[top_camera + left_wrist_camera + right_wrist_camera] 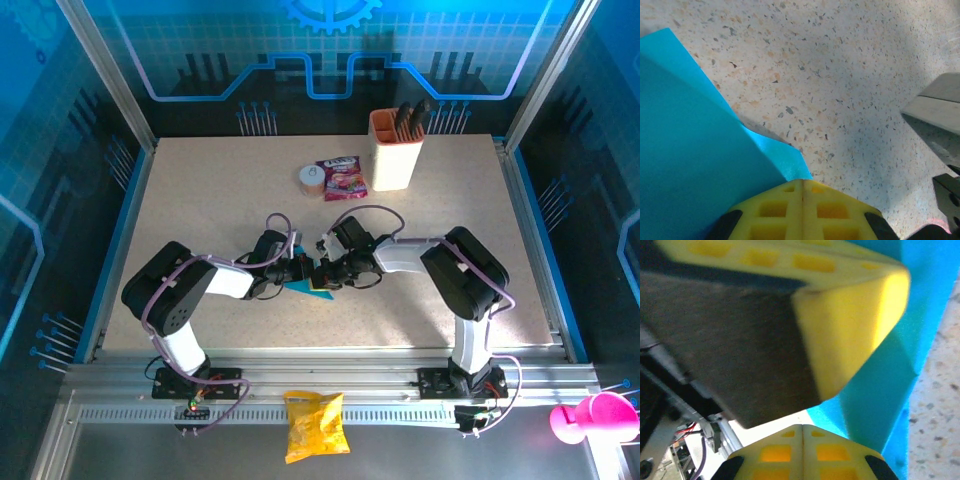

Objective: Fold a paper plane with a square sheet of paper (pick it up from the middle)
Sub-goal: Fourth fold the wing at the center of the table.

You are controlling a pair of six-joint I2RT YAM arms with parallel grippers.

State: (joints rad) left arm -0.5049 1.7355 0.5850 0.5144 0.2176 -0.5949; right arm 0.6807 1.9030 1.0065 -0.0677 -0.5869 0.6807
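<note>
While both arms reach inward from their bases at the near edge of the counter (200,200), their claws meet at its middle. On the left, the left arm (185,295) folds at the elbow and stretches low toward the right. The left claw (802,195) is clenched, its yellow fingertips pressed flat together, and the edge of the cyan-blue sheet of paper (690,150) runs in beneath them. Whether the paper is actually pinched cannot be told.

The sheet lies on the counter between the two claws. From above it shows as a narrow wedge, its long axis running roughly left to right and its point toward the right arm. Close up, it has a straight diagonal edge with a second layer peeking out from under it.

On the right, the right claw (802,440) is clenched too, tips together. It sits just beside the left claw's finger and against the paper. The right arm (465,275) mirrors the left, folded at the elbow with its forearm reaching left.
</note>
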